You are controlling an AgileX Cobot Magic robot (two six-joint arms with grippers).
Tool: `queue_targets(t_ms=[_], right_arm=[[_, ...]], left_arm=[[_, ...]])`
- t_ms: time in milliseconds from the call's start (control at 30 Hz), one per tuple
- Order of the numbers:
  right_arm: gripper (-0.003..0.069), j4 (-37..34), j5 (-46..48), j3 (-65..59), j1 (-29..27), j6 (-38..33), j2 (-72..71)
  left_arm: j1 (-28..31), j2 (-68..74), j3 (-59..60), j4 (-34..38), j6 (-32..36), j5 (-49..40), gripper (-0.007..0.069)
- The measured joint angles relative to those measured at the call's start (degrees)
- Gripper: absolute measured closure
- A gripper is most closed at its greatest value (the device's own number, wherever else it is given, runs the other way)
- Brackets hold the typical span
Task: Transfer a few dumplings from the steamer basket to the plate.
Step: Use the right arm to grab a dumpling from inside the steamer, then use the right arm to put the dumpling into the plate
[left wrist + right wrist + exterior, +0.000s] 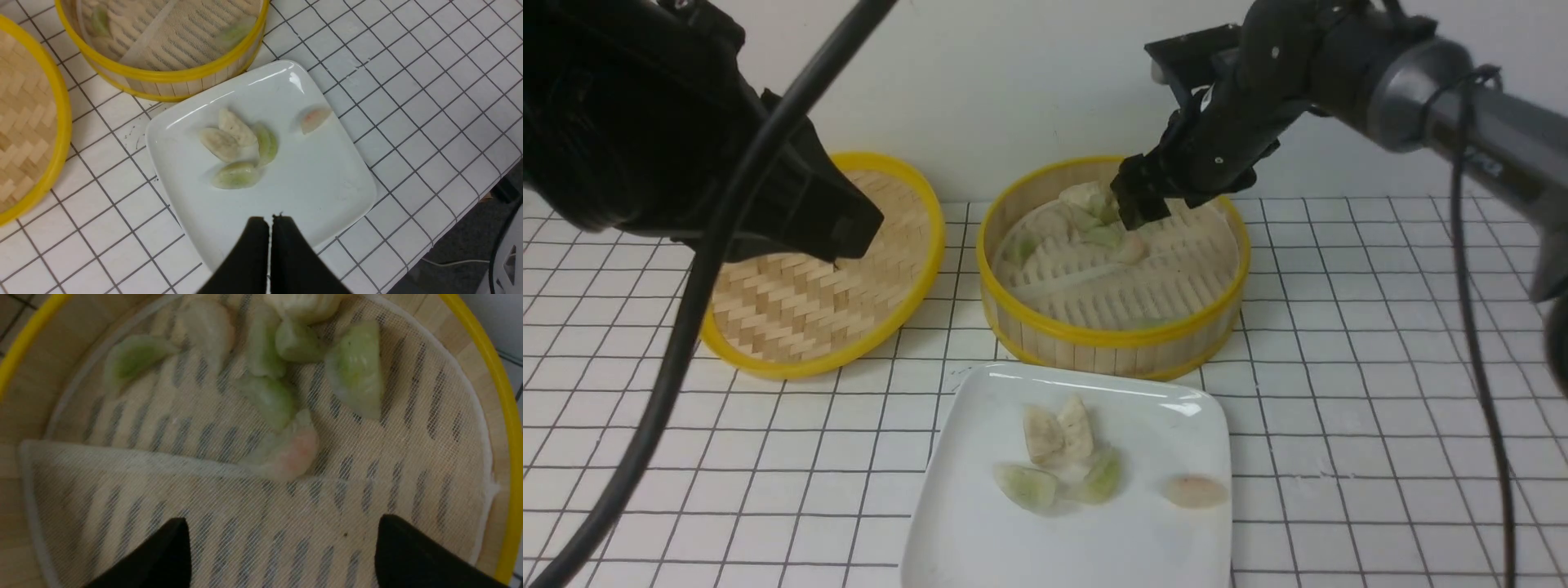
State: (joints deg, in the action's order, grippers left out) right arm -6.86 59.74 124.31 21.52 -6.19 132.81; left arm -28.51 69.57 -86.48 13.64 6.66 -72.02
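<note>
The dumplings (1045, 435) are split between two places. You have five on the plate (980, 523), which sits on the counter (1339, 327) just in front of the steamer basket (1111, 336): two pale ones lean together near the middle, two greenish ones lie just in front of them, and a pinkish one lies apart toward the right edge.

The rest are in the steamer basket, on a mesh liner (122, 490) that has one flap folded over. Most of them cluster at the far side, greenish and pale ones bunched together with a pinkish one at the near edge of the bunch. One greenish dumpling lies off to the left, and another lies against the near wall.

Your right gripper (1137, 214) hangs over that far cluster with its jaws spread wide and nothing between them. Whether its tips touch any dumpling you cannot tell from these views.

Your left gripper (269, 220) is clenched, its fingers pressed together and holding nothing. It is raised on the left, in front of the flat woven lid (800, 310) that lies beside the basket.
</note>
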Motion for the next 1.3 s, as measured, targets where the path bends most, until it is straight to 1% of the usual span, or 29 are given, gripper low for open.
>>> queue_targets(t_ms=[200, 300, 367, 400, 433, 467, 500, 533, 567, 633, 800, 967, 1000, 1067, 1200, 1300], right_arm=[[0.0113, 0.9, 0.73, 10.28, 0.0, 0.0, 10.02], [0.0116, 0.9, 0.78, 11.92, 0.0, 0.0, 12.58], [0.0144, 0.85, 0.78, 12.37, 0.0, 0.0, 14.09], [0.0179, 0.95, 0.8, 12.55, 0.0, 0.01, 14.09], [0.0179, 0.95, 0.8, 12.55, 0.0, 0.01, 14.09], [0.0223, 0.88, 0.85, 12.63, 0.0, 0.01, 14.09], [0.0338, 0.88, 1.19, 12.63, 0.0, 0.01, 14.09], [0.0386, 0.88, 1.31, 12.63, 0.0, 0.01, 14.09], [0.0453, 0.88, 1.66, 12.76, 0.0, 0.01, 14.04], [0.0456, 0.88, 2.78, 13.24, 0.0, 0.01, 13.79], [0.0447, 0.99, 10.54, 16.43, 0.0, 0.01, 10.57], [0.0447, 0.36, 11.5, 15.69, 0.0, 0.01, 5.22], [0.0447, -1.23, 11.54, 12.06, 0.06, 0.01, 1.28], [0.0447, -2.16, 11.54, 8.92, 0.19, 0.01, -1.35], [0.0447, -4.73, 11.54, -10.79, 2.43, 0.24, -14.4], [0.0447, -5.36, 11.54, -22.54, 4.86, 0.24, -19.57]], left_arm=[[0.0, 0.0, 0.0, 0.0, 0.0, 0.0, 0.0631], [0.0, 0.0, 0.0, 0.0, 0.0, 0.0, 0.0631], [0.0, 0.0, 0.0, 0.0, 0.0, 0.0, 0.0631], [0.0, 0.0, 0.0, 0.0, 0.0, 0.0, 0.0631], [0.0, 0.0, 0.0, 0.0, 0.0, 0.0, 0.0631], [0.0, 0.0, 0.0, 0.0, 0.0, 0.0, 0.0631], [0.0, 0.0, 0.0, 0.0, 0.0, 0.0, 0.0631], [0.0, 0.0, 0.0, 0.0, 0.0, 0.0, 0.0631], [0.0, 0.0, 0.0, 0.0, 0.0, 0.0, 0.0631], [0.0, 0.0, 0.0, 0.0, 0.0, 0.0, 0.0631], [0.0, 0.0, 0.0, -0.05, 0.0, 0.0, 0.0631], [0.0, 0.0, 0.0, 0.03, 0.0, -0.06, 0.0631], [0.0, -0.05, 0.0, 0.03, 0.0, -0.06, 0.0631], [0.0, -0.05, 0.0, 0.03, 0.0, -0.06, 0.0631], [0.0, -0.05, 0.0, 0.03, 0.0, -0.06, 0.0631], [0.0, -0.05, 0.0, 0.07, 0.07, -0.06, 0.0631]])
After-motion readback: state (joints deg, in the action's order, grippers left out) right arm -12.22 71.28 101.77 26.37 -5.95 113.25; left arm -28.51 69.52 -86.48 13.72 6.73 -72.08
